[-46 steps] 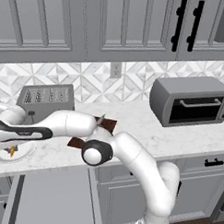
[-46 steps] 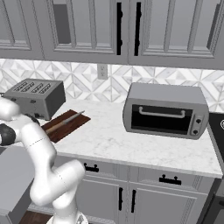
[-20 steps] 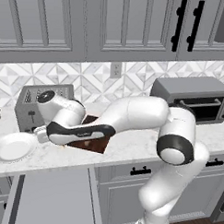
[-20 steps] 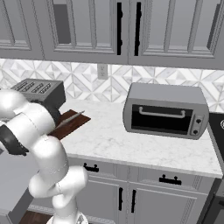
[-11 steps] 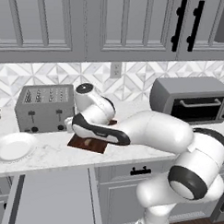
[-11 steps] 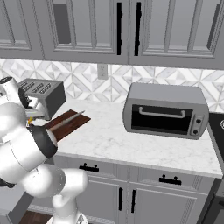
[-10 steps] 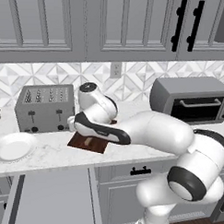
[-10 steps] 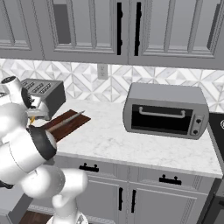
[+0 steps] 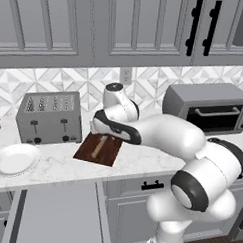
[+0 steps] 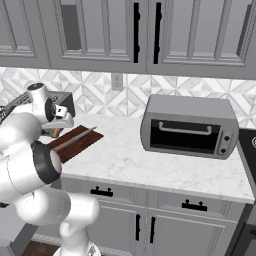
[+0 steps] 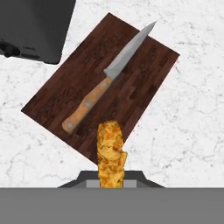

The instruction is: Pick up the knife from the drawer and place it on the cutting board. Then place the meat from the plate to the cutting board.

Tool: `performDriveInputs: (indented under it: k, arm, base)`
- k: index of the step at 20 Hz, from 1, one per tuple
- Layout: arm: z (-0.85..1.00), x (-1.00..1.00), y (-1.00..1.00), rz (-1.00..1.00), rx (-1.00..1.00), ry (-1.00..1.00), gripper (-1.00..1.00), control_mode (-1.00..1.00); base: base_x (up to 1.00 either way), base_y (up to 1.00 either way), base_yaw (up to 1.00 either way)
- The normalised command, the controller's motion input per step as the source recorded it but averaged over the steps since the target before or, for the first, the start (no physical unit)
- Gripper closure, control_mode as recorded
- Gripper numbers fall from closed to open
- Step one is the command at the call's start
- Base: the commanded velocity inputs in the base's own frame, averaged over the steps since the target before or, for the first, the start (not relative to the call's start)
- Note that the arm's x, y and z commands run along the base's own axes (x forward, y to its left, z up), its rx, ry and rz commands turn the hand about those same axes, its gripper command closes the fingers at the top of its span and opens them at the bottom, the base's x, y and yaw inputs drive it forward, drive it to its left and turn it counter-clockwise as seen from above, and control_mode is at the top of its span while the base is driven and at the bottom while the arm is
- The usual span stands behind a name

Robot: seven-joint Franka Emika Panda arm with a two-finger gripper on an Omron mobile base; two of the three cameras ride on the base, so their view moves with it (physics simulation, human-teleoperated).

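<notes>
The knife (image 11: pixel 92 103) lies diagonally on the dark cutting board (image 11: pixel 65 83), tan handle toward me and blade (image 11: pixel 130 47) pointing away. My gripper (image 11: pixel 111 176) hangs above the board's near edge, shut on the orange meat (image 11: pixel 111 152), which sticks out from between the fingertips. In the left base view the hand (image 9: pixel 104 127) hovers over the cutting board (image 9: pixel 84 151), where the knife (image 9: pixel 96 147) rests. The white plate (image 9: pixel 14 160) sits bare at the far left. Below the counter the grey drawer (image 9: pixel 54 215) stands open. From the right, the meat (image 10: pixel 54 132) shows under the hand, beside the board (image 10: pixel 80 142).
A silver toaster (image 9: pixel 48 117) stands just left of the board, its dark side (image 11: pixel 30 26) close to the board's corner. A toaster oven (image 9: pixel 209 107) sits on the counter to the right. White marble counter (image 11: pixel 192 113) spreads right of the board.
The arm has swung right from the plate to above the cutting board, carrying the meat with it. The plate is left bare. The knife has not moved.
</notes>
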Motion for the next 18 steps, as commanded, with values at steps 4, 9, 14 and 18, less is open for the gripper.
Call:
performDriveInputs:
  k: [4,9,14,18]
  arm:
    - [-0.15,0.00,0.00,0.03,0.01,0.00,1.00,-1.00]
    - [-0.35,0.00,0.00,0.00,0.00,0.00,1.00,-1.00]
    - [-0.47,0.18,-0.12,0.00,0.00,0.00,1.00,-1.00]
    - [-0.29,0.44,-0.11,-0.01,0.01,0.02,1.00,-1.00]
  base:
    - [0.00,0.00,0.00]
    - [0.00,0.00,0.00]
    - [0.00,0.00,0.00]
    - [0.00,0.00,0.00]
